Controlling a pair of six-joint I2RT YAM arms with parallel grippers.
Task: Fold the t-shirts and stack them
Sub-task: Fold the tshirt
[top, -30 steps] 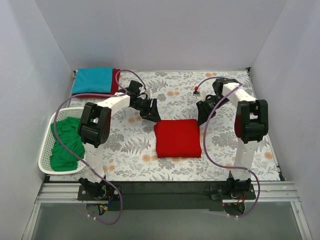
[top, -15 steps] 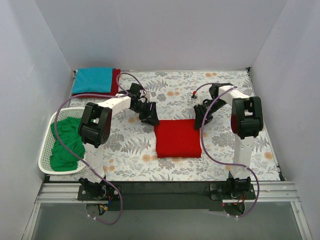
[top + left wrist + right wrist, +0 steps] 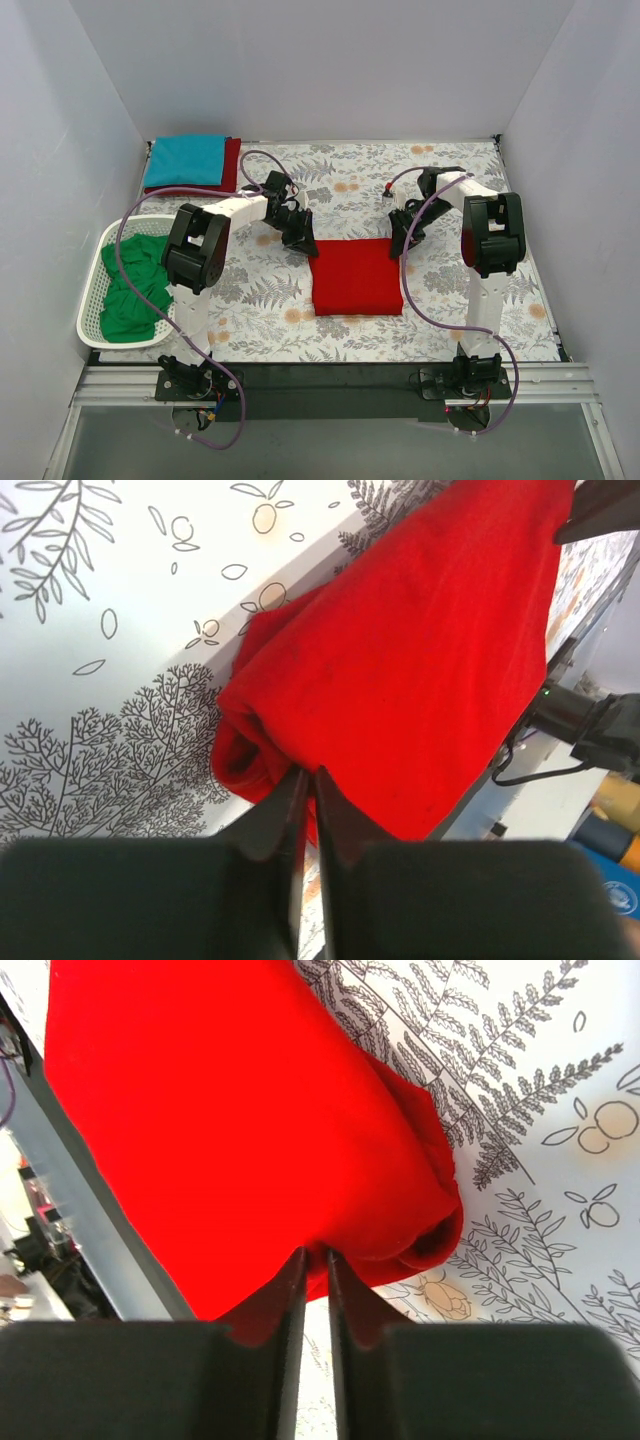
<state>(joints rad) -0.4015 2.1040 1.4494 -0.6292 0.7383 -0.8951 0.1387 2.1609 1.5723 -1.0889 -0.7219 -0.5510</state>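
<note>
Folded bright red t-shirt (image 3: pixel 355 277) lies flat, middle of table (image 3: pixel 345 168). Left gripper (image 3: pixel 303 243) at its far-left corner, right gripper (image 3: pixel 402 245) at far-right corner — both narrowed to a slit, nipping the rolled cloth edge. Teal t-shirt (image 3: pixel 185 160) stacked on dark red t-shirt (image 3: pixel 233 162), far-left corner; green t-shirt (image 3: pixel 130 285) in basket (image 3: pixel 92 300)

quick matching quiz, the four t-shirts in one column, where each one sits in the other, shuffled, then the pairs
1 bright red folded t-shirt
2 teal blue folded t-shirt
3 crumpled green t-shirt
4 darker red t-shirt

a in the white plastic lattice basket
b under another shirt, far left corner
c middle of the floral table
d top of the far left pile

Pairs: 1-c; 2-d; 3-a; 4-b
</note>
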